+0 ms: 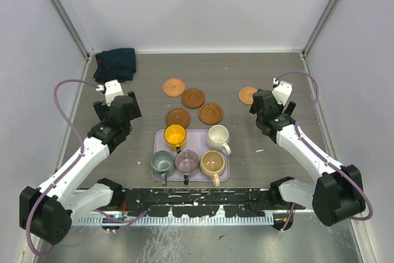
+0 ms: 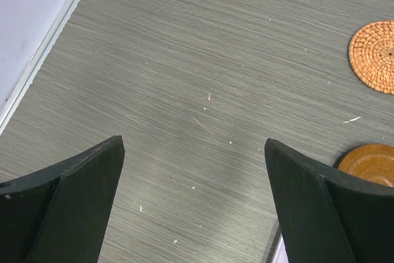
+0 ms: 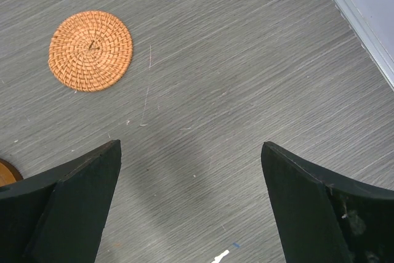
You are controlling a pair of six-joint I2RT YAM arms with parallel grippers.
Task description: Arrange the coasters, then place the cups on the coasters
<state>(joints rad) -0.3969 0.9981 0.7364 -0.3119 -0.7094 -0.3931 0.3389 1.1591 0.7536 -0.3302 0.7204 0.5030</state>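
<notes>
The lilac tray [image 1: 196,138] lies on the table [image 1: 258,152] between the two arms, and all five cups stand on it: the yellow-orange cup [image 1: 175,135] and the cream-white cup [image 1: 218,137] in the tray's far row, the grey-green cup [image 1: 162,162], the purplish-grey cup [image 1: 186,161] and the tan-beige cup [image 1: 212,163] in its near row. No cup is on a coaster. The nearest brown coaster [image 1: 178,117] lies just beyond the tray's far edge, above the yellow-orange cup; the middle brown coaster [image 1: 210,113] lies near the same edge, more to the right, and the far brown coaster [image 1: 192,97] lies beyond those two. The left woven coaster [image 1: 174,87] lies farthest beyond the tray, and the right woven coaster [image 1: 247,95] lies beyond the tray's right corner, apart from the others. The left gripper [image 2: 194,145] hovers over bare table left of the tray, its fingers spread wide and holding nothing. The right gripper [image 3: 189,146] hovers right of the tray beside the right woven coaster, its fingers likewise spread wide and empty. A dark cloth [image 1: 117,63] is bunched well beyond the tray, far to its left
</notes>
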